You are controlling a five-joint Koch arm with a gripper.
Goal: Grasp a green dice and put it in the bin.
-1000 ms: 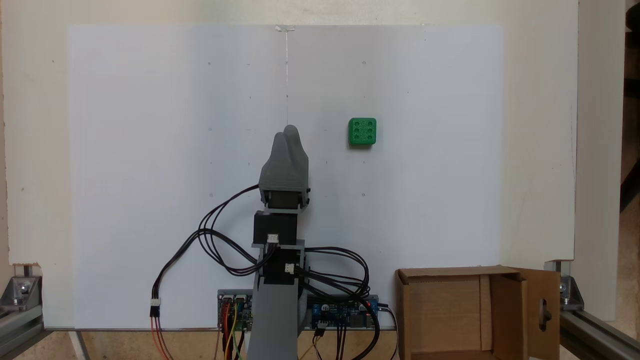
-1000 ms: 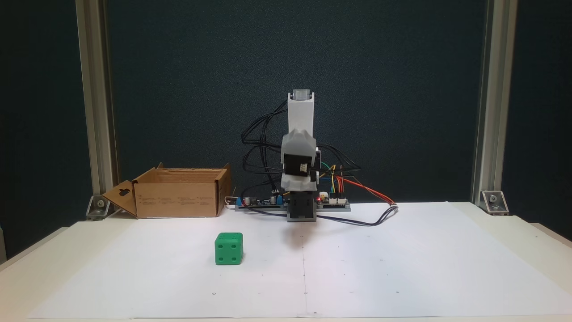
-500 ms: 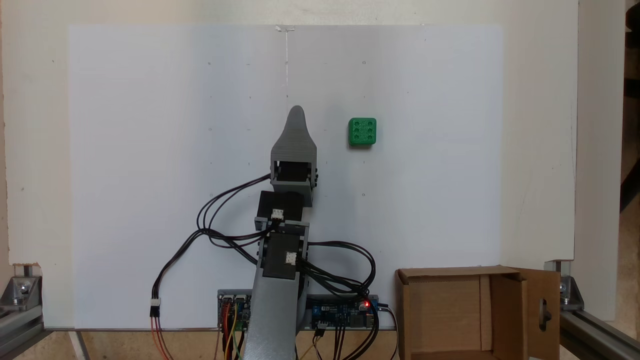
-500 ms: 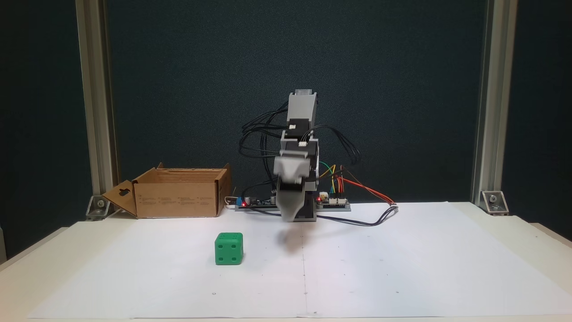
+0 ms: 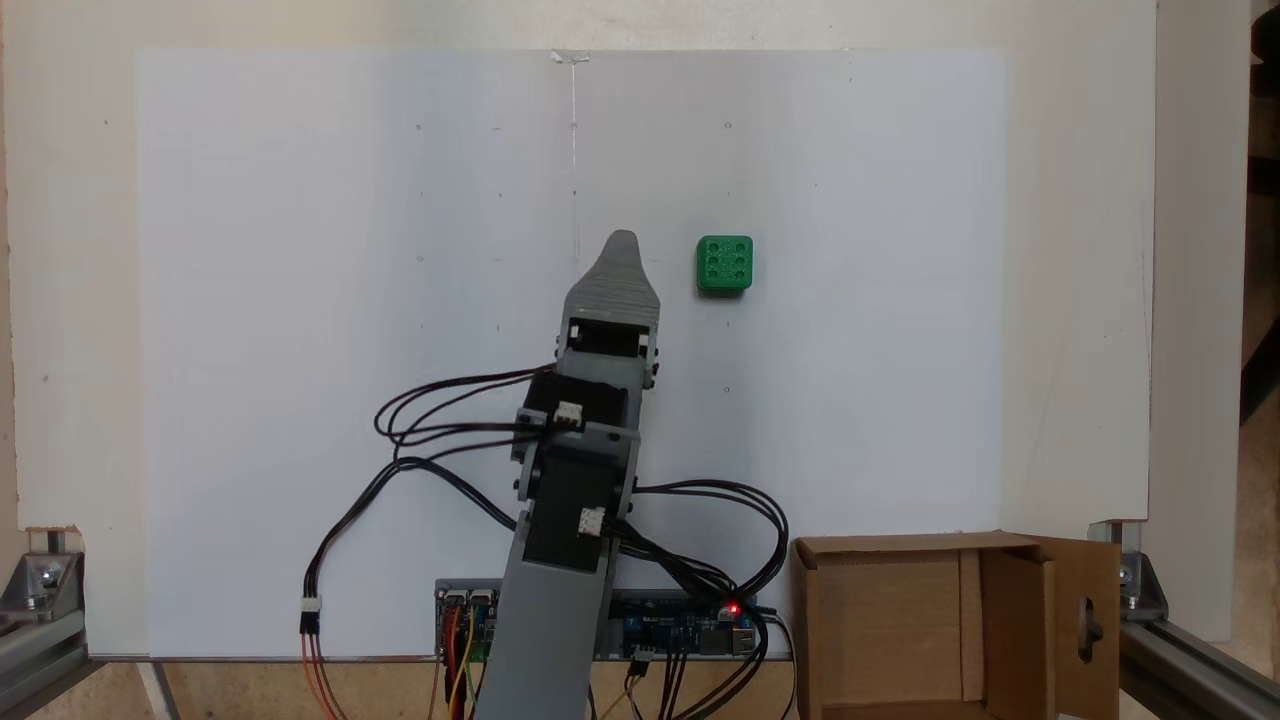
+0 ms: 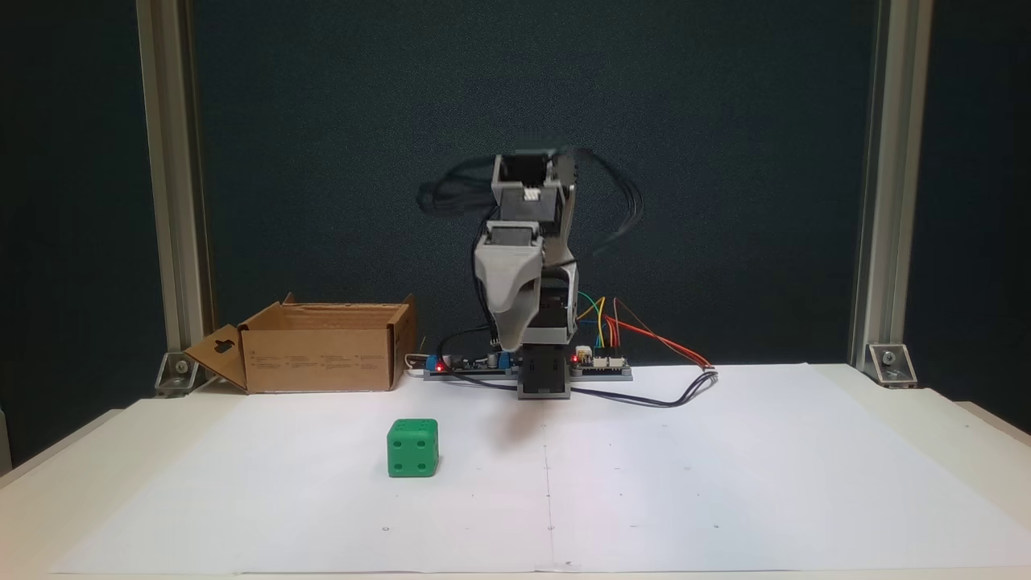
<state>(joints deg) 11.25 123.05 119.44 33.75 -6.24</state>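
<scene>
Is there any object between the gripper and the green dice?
No. In the fixed view from above, bare white paper lies between the gripper and the green dice.

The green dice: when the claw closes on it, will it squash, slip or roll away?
The green dice looks like rigid plastic, so it probably won't squash. Its flat faces rest square on the white paper, so rolling seems unlikely. Rounded edges and a smooth-looking surface might let it slip or twist if the claw pinches off-centre.
</scene>
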